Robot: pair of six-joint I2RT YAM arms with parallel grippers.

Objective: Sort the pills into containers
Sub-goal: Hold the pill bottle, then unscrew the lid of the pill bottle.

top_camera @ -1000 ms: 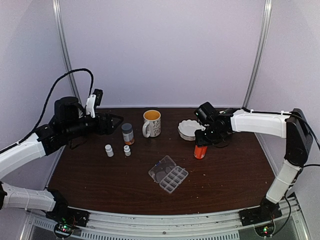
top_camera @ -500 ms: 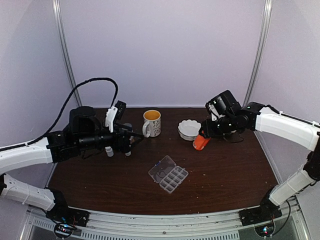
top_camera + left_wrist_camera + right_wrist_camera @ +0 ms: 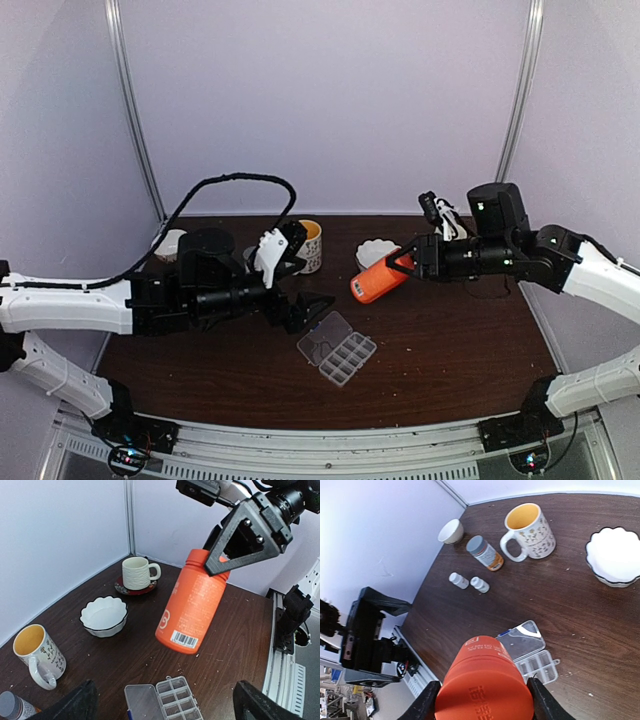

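Note:
The clear pill box (image 3: 337,348) lies open on the dark table, its lid folded out flat and its containers (image 3: 181,696) uncovered. My right gripper (image 3: 405,262) is shut on an orange bottle (image 3: 374,281) near its top. It holds the bottle tilted in the air above and behind the box (image 3: 532,653), base toward the left. That bottle (image 3: 482,680) fills the right wrist view between the fingers. My left gripper (image 3: 305,280) hangs open just left of the box, holding nothing. Tiny pale specks (image 3: 197,655) dot the wood near the box; I cannot tell whether they are pills.
A yellow-lined mug (image 3: 527,530) and a white scalloped bowl (image 3: 615,555) stand behind the box. At the back left are a grey-capped bottle (image 3: 484,552), two small white bottles (image 3: 459,580) and a small white cup (image 3: 451,530). A ribbed cup on a saucer (image 3: 137,573) sits far right.
The right gripper has lifted the orange bottle off the table, tilted it and carried it left. The left arm has swung right to the box and its jaws have widened.

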